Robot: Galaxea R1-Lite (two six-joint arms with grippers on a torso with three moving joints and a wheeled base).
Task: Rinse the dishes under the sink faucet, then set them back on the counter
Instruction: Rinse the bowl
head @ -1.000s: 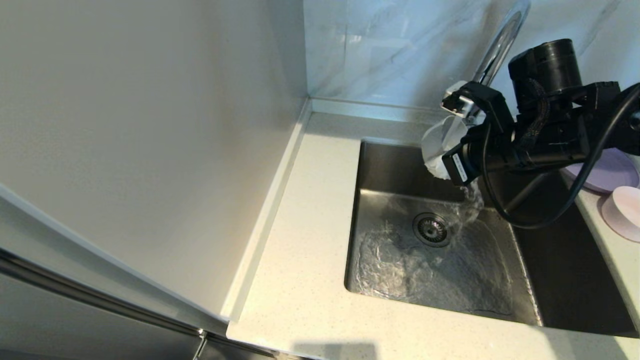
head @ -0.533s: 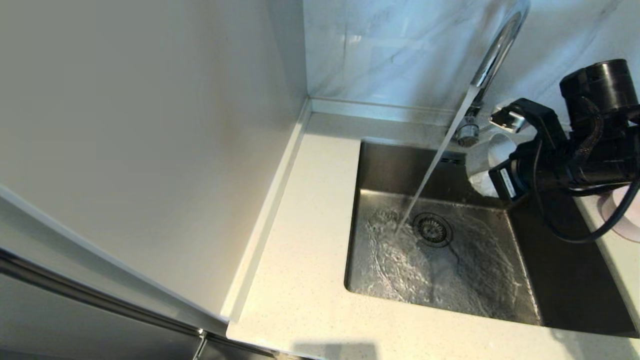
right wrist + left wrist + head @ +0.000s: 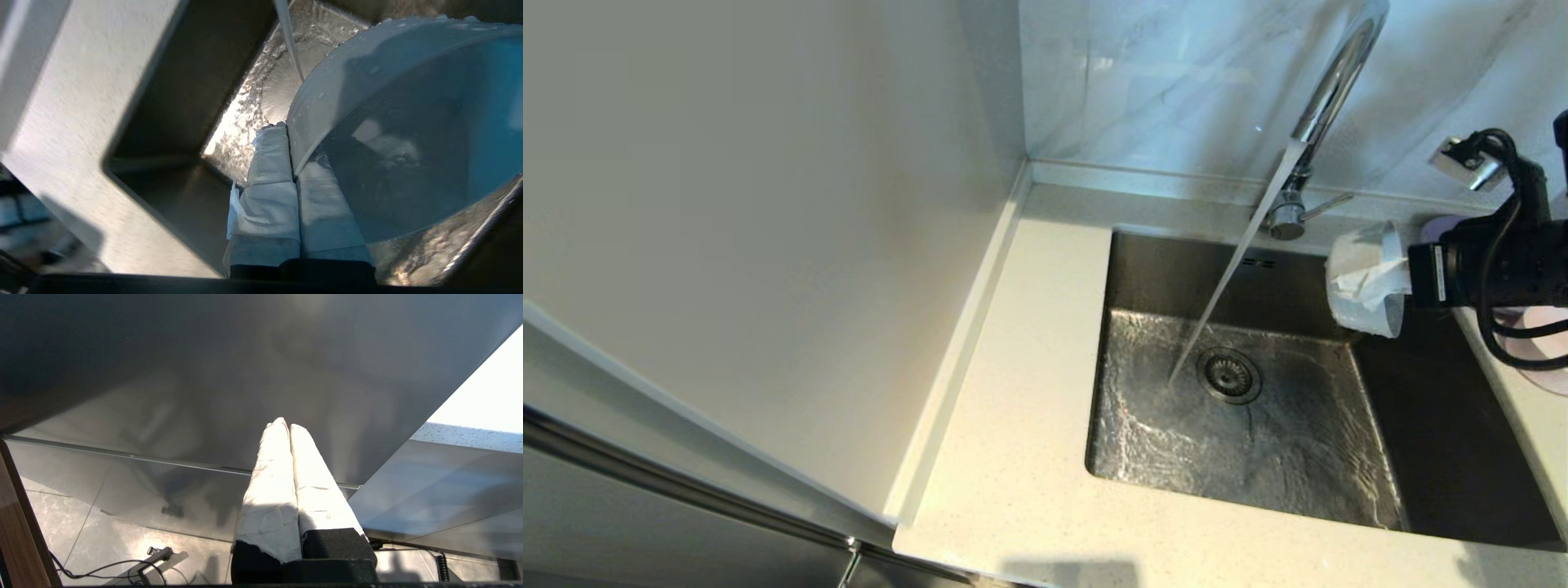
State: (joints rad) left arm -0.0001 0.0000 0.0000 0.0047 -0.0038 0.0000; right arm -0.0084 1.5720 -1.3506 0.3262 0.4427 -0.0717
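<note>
the counter (image 3: 1021,425) runs along the near and left sides of the sink (image 3: 1437,457). water sheets over the basin floor around the drain strainer (image 3: 1229,376), fed by a slanting stream from the faucet (image 3: 1327,90) at the back. over the sink's right rear corner, clear of the stream, the right gripper (image 3: 292,151) pinches the rim of the whitish bowl (image 3: 1368,282), wet with droplets and tipped on its side. a pink bowl (image 3: 1539,347) sits on the counter just right. the left gripper (image 3: 289,428), down beside a cabinet, is closed and empty.
</note>
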